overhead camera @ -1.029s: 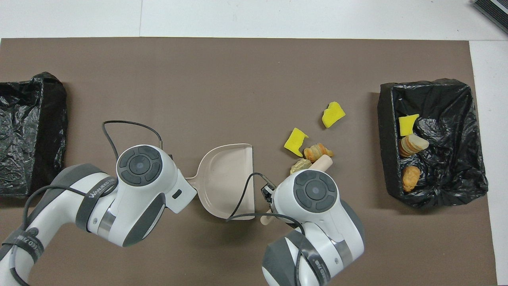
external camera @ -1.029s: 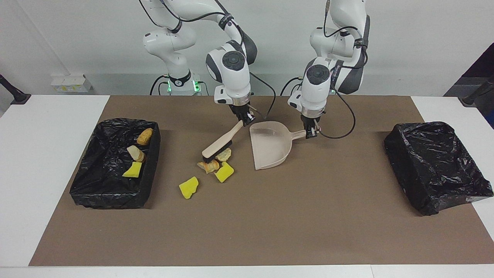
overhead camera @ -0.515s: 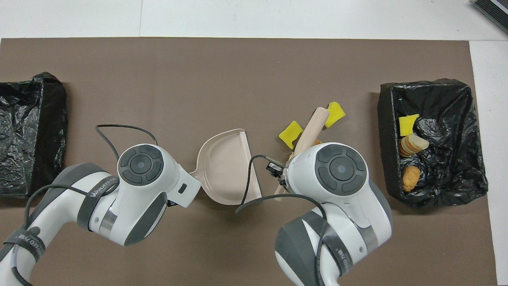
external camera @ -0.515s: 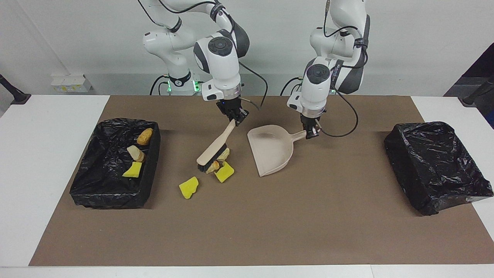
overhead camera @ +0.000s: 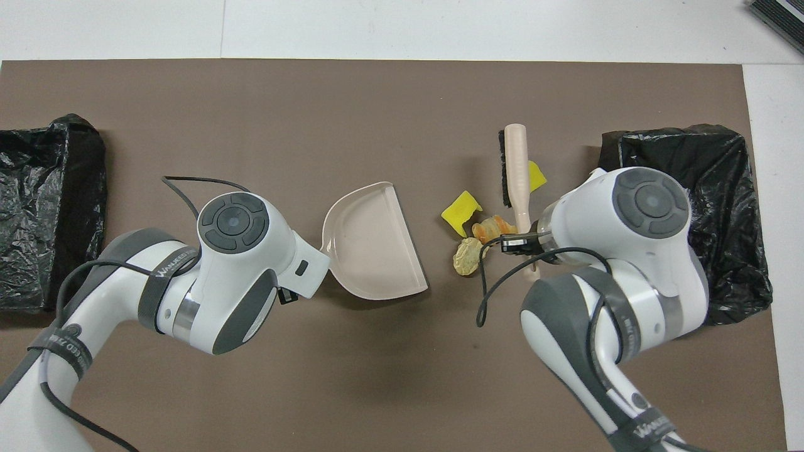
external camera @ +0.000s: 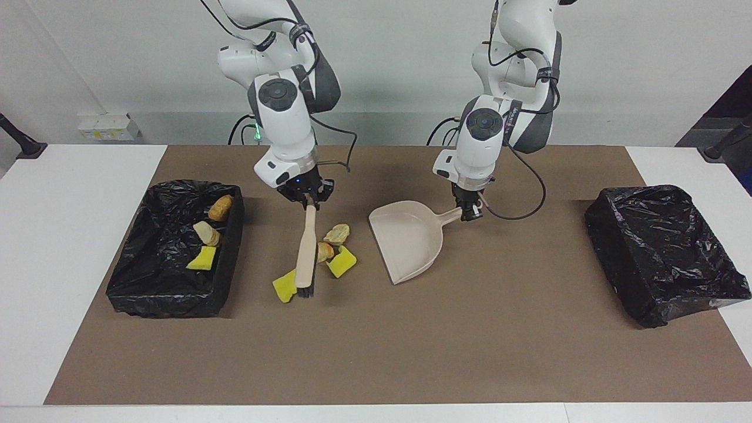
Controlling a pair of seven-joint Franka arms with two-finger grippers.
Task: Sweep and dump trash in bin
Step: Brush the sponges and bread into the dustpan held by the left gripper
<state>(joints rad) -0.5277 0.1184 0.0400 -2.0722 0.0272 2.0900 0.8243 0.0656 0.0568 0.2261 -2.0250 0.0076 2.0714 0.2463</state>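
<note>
Risk: the brush (external camera: 305, 252) head sits among the trash (external camera: 336, 251), one yellow wedge (external camera: 284, 286) on its bin (external camera: 154, 296) side, so a stroke toward the dustpan (external camera: 406, 239) could leave that wedge unswept. Right gripper (external camera: 306, 198) is clamped on the brush handle, over the mat beside the trash. Left gripper (external camera: 470, 210) is clamped on the dustpan handle, dustpan mouth facing the trash, apart from it.

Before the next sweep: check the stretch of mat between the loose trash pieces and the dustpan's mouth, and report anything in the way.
Nothing visible stands in the way. The trash lies on bare mat beside the dustpan, whose open mouth faces it. The brush, held by the right gripper, sits beside the pieces, away from the dustpan. The left gripper holds the dustpan's handle.
</note>
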